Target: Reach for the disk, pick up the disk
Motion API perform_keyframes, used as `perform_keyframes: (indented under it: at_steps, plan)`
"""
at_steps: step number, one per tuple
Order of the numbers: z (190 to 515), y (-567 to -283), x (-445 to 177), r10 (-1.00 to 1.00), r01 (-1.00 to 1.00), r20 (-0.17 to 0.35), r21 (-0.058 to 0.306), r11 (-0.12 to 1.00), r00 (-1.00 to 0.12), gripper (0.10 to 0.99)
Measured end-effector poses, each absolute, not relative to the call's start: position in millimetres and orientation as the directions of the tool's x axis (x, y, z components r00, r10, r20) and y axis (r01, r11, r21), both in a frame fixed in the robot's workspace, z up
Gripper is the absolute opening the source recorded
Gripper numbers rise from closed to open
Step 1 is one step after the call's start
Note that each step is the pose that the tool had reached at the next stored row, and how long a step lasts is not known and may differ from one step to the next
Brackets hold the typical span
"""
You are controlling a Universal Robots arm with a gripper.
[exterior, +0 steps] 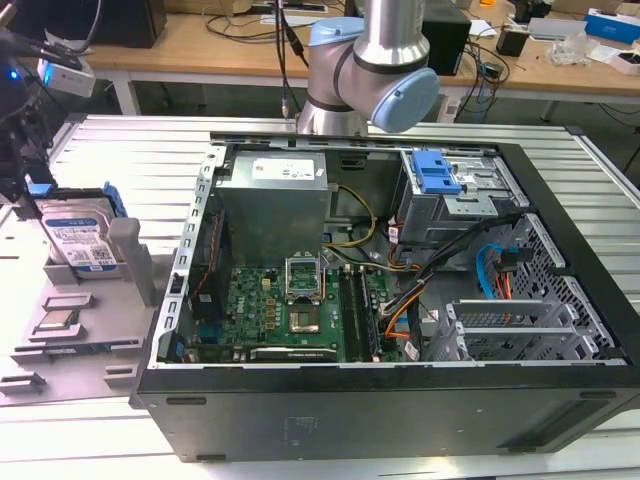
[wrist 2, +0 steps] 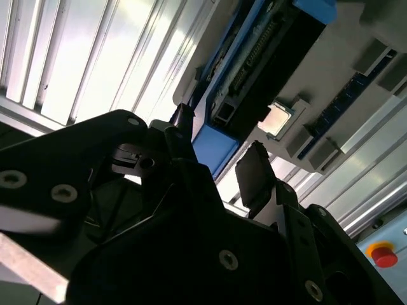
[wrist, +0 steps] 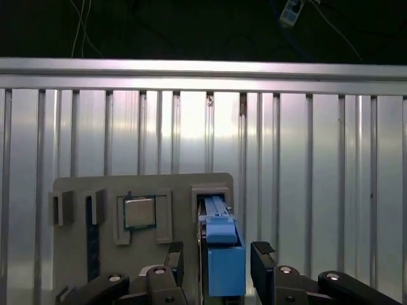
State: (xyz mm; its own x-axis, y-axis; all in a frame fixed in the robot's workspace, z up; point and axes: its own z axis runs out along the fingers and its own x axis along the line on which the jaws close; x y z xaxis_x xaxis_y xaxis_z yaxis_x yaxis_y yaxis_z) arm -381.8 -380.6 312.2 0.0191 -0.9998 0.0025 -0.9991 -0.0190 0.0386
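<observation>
Narrow gaps lie on both sides of the upright silver metal disk (wrist: 224,273) with its blue bracket, between the parted fingers of the black gripper (wrist: 219,246). A grey plastic post (exterior: 130,255) stands just beside it. The open black computer case (exterior: 400,420) walls off the exterior view's right.

Disk (exterior: 78,240) upright in holder (exterior: 130,262) slot, exterior view's left of computer case (exterior: 380,420); chip (exterior: 58,321) beside; pincer (wrist: 218,254) straddling disk.

On ribbed silver tabletop (exterior: 110,150): open black computer case (exterior: 380,420), with grey holder block (exterior: 105,300) beside it at the exterior view's left.
</observation>
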Motion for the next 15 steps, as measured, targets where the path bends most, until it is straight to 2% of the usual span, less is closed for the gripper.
perform_keyframes:
  at_steps: [10,11,13,15]
  plan:
    - [293,-380,-379,-0.999,-0.999,0.004,0.039,-0.033,0.033,0.545]
    - [293,-380,-379,-0.999,-0.999,0.004,0.039,-0.033,0.033,0.525]
    - [293,-380,-379,-0.999,-0.999,0.004,0.039,-0.033,0.033,0.400]
    - [293,-380,-379,-0.999,-0.999,0.004,0.039,-0.033,0.033,0.365]
